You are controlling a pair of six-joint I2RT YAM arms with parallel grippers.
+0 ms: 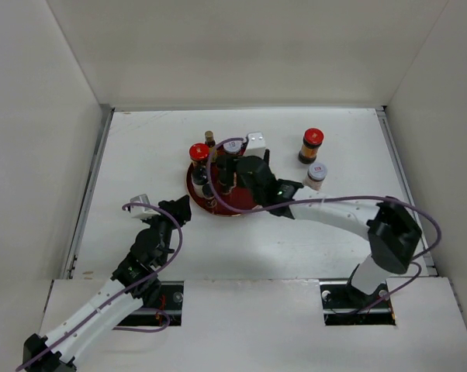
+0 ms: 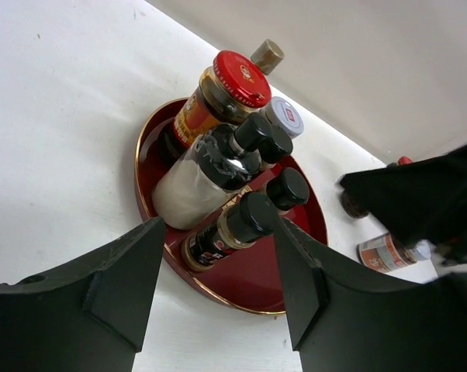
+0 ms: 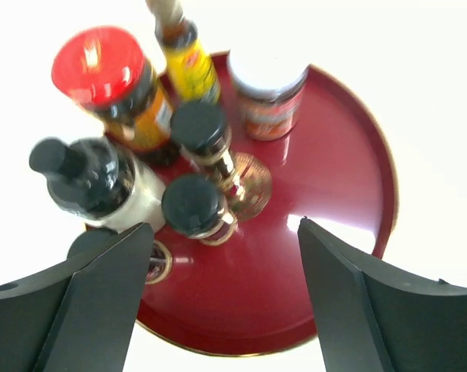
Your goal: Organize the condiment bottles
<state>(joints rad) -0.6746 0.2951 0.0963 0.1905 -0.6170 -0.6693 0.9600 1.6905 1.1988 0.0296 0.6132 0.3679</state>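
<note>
Glossy red tray [image 3: 334, 194], shiny red cap [image 3: 98, 66], matt black fingers [image 3: 94, 302] — smooth table [image 1: 140, 155].

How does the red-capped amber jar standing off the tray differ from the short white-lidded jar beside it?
The red-capped amber jar has a red cap, the short white-lidded jar a white lid. The red-capped amber jar looks taller and darker, the short white-lidded jar squatter and paler. The red-capped one stands farther back. Both stand upright on the white table, right of the round red tray.
</note>
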